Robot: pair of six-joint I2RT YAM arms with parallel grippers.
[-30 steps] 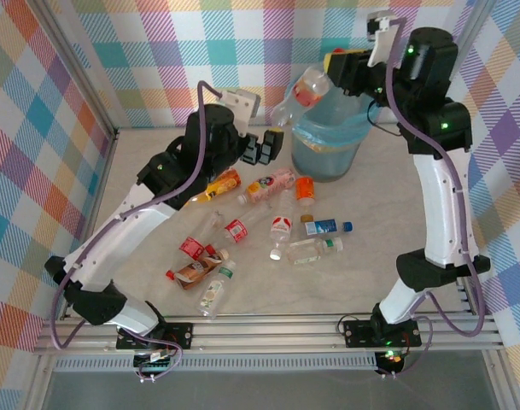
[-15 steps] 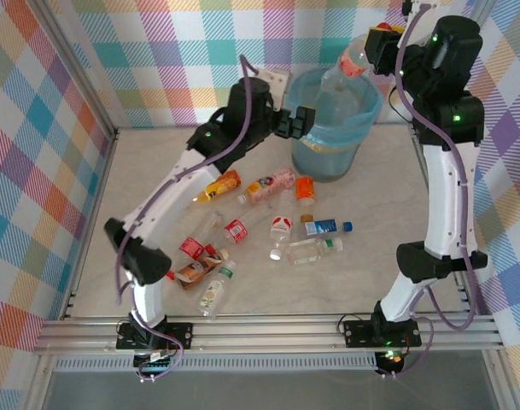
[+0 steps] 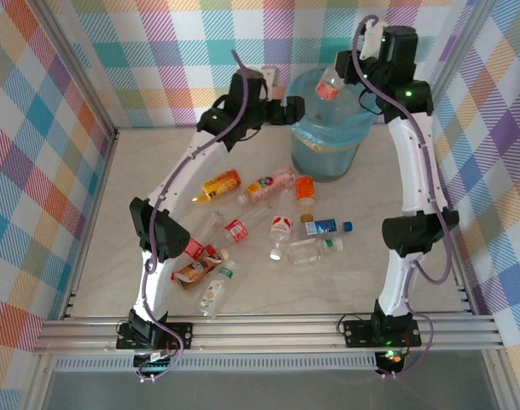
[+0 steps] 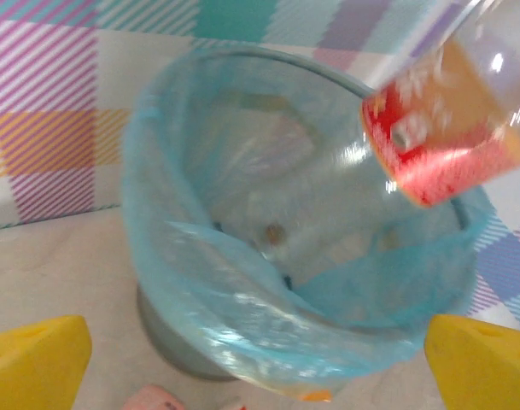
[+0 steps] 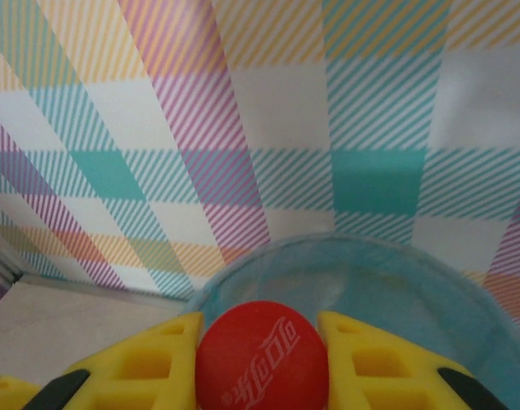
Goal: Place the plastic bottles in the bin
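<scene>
Plaid walls (image 3: 157, 51) in pastel checks close around a pale table (image 3: 379, 196). From the top camera I see both arms stretched to the far side, where the bin (image 3: 328, 161) stands with a light blue liner (image 4: 242, 307) folded over its rim.

My right gripper (image 5: 258, 318) is clamped on a bottle (image 3: 329, 86). In its wrist view the yellow fingers (image 5: 161, 367) sit tight on either side of a red cap (image 5: 261, 359) with pale script on it, and the bin's rim curves just beyond. From the left wrist the same bottle comes in from the upper right, tilted. It is clear plastic with a red label, and it hangs over the bin's open mouth.

My left gripper (image 3: 295, 106) is spread wide with nothing between its tips. It sits just beside the left side of the bin's rim and points at it. In its own view the two yellow tips (image 4: 33, 363) sit at the bottom corners with the bin between them. I can't make out what the small dark specks at the bottom of the liner are.

About eleven loose bottles (image 3: 268, 185) lie on their sides in a scatter between the two arms. An orange-labelled one (image 3: 219, 184) and a pink one lie nearest the bin. A blue-labelled one (image 3: 326, 226) and a clear one (image 3: 311, 249) lie toward the right. A brown one (image 3: 195, 272) and a green-capped one (image 3: 215, 290) lie closest to the bases.
</scene>
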